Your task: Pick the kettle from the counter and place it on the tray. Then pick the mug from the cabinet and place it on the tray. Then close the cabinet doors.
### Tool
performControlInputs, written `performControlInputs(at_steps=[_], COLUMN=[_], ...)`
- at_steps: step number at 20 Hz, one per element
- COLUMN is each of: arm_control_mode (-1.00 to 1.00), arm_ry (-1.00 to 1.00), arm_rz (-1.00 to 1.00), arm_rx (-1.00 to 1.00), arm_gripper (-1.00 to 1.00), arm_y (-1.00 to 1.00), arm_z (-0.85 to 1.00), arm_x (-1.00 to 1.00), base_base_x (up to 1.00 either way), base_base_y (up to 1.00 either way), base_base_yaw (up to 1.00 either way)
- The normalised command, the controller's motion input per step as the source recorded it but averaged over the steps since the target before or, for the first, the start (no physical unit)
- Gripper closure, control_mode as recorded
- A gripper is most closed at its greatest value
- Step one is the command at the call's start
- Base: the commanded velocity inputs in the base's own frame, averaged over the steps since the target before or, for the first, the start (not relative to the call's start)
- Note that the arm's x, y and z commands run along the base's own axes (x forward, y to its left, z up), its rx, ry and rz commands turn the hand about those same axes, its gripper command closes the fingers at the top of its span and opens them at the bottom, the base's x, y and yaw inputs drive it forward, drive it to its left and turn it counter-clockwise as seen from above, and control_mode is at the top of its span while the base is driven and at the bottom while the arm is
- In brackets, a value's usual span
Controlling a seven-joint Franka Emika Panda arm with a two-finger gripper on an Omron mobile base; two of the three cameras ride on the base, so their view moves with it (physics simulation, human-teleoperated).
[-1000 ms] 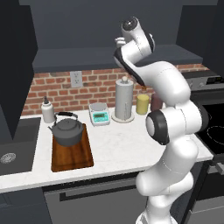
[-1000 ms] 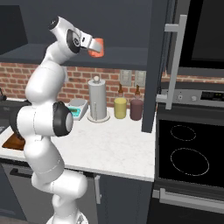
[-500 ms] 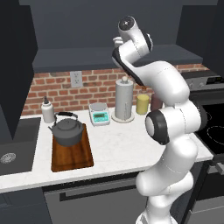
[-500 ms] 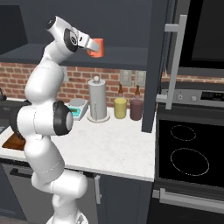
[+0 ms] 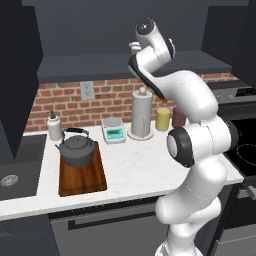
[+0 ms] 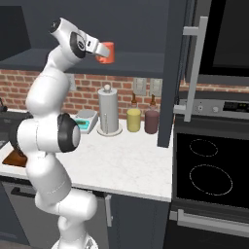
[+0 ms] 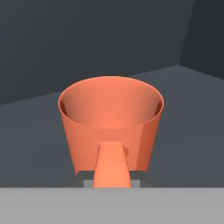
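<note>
The orange-red mug [image 7: 109,118] stands upright on the dark shelf of the open cabinet [image 6: 136,62], its handle pointing at the hand. My gripper [image 6: 100,49] is up at that shelf, shut on the mug [image 6: 108,52] by its handle, and its fingertips [image 7: 87,181] barely show on either side of the handle. Down on the white counter [image 5: 135,167], the dark grey kettle [image 5: 77,150] sits upright on the far end of the brown wooden tray [image 5: 85,180]. One cabinet door [image 6: 177,73] stands open on the right, the other cabinet door [image 5: 17,75] on the left.
Against the brick wall stand a steel paper-towel cylinder [image 5: 141,114], a small scale [image 5: 113,130], a yellow jar [image 6: 133,120], a maroon jar [image 6: 151,120] and a white bottle [image 5: 54,126]. A sink [image 5: 10,180] lies left of the tray; a black stove [image 6: 209,170] is on the right.
The jaws have closed onto the mug's handle. The arm and the mug have hardly moved.
</note>
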Motion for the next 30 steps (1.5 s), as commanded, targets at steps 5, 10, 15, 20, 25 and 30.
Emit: performControlInputs(at_steps=[5, 10, 15, 20, 25, 30], arm_control_mode=[-1.00, -1.00, -1.00, -1.00, -1.00, -1.00], arm_ry=[-0.07, -0.10, 0.00, 0.00, 0.00, 0.00], arm_rz=[0.19, 0.24, 0.35, 0.40, 0.43, 0.44], arm_rx=[0.00, 0.00, 0.01, 0.02, 0.02, 0.00], arm_gripper=[1.00, 1.00, 1.00, 1.00, 1.00, 1.00], arm_y=[0.04, 0.12, 0.10, 0.14, 0.20, 0.29], arm_z=[0.00, 0.00, 0.00, 0.04, 0.01, -0.01], arm_x=[-0.74, -0.93, -0.97, -0.99, -1.00, -1.00], base_base_x=[0.00, 0.00, 0.00, 0.00, 0.00, 0.00], base_base_y=[0.00, 0.00, 0.00, 0.00, 0.00, 0.00], base_base_yaw=[0.00, 0.00, 0.00, 0.00, 0.00, 0.00])
